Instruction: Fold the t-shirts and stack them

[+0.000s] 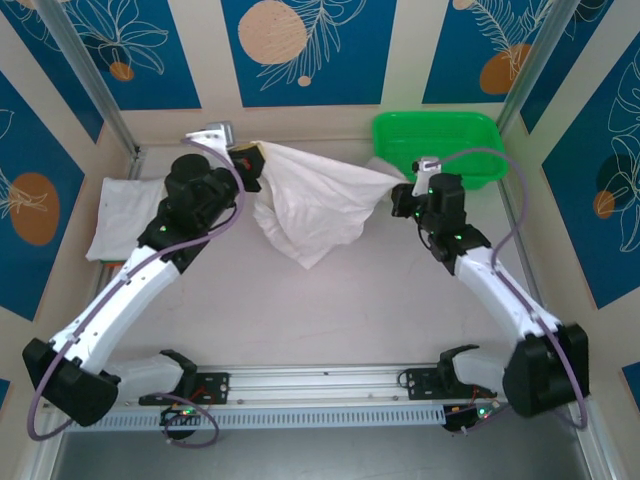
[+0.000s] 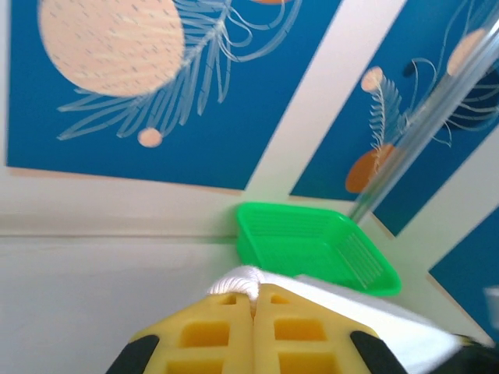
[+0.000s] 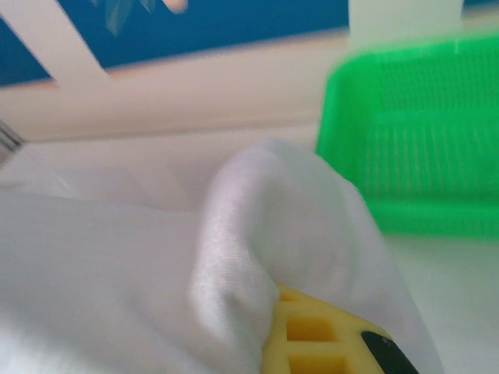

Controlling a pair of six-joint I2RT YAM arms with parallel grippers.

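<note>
Shirt point(image 1: 315, 205) hangs in the air over the desk point(image 1: 330, 310), strung between our left end effector point(image 1: 251, 162), clenched on one edge, and our right end effector point(image 1: 398, 191), clamped on the other near the basket point(image 1: 440, 140). It is spread, we judge, for folding. A second shirt point(image 1: 120, 215) lies folded far left, starting the stack.

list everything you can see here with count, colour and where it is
held shirt: 1, white, hanging between both grippers over the table's back middle
second shirt: 1, white, lying flat at the table's left
basket: 1, green, back right corner
table: 1, pale, under it all
wall panels: several, blue with peach print, around the table
left gripper: 1, yellow fingers, shut on held shirt
right gripper: 1, yellow fingers, shut on held shirt
</note>
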